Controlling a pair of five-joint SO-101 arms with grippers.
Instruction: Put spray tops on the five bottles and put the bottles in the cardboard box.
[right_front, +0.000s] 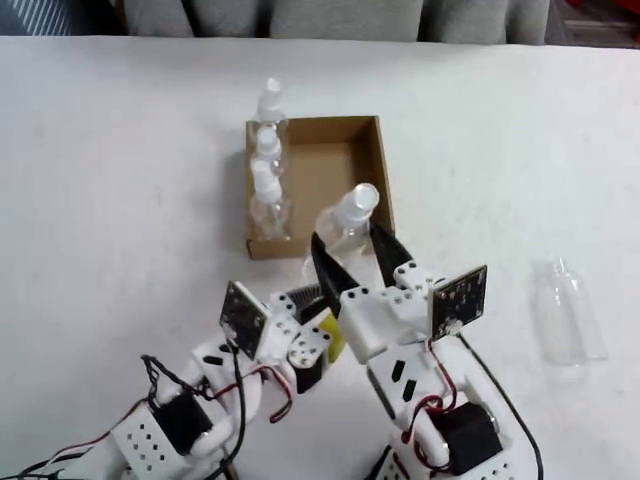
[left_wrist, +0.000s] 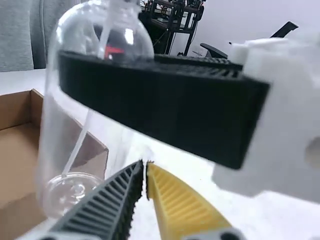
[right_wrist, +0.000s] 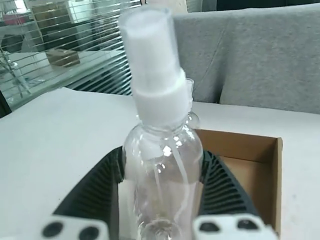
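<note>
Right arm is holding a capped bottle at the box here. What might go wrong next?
1. The spray bottle in the right gripper hangs over the near right corner of the cardboard box. If it is lowered from here, its base may catch on the wall.
2. The left gripper, shut and empty, sits right beside the right gripper's finger. A move by either arm could knock the bottle loose.

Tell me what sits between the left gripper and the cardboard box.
The spray-topped bottle, clamped in the right gripper, and one of that gripper's black fingers stand between the left gripper and the cardboard box, as the left wrist view shows.
</note>
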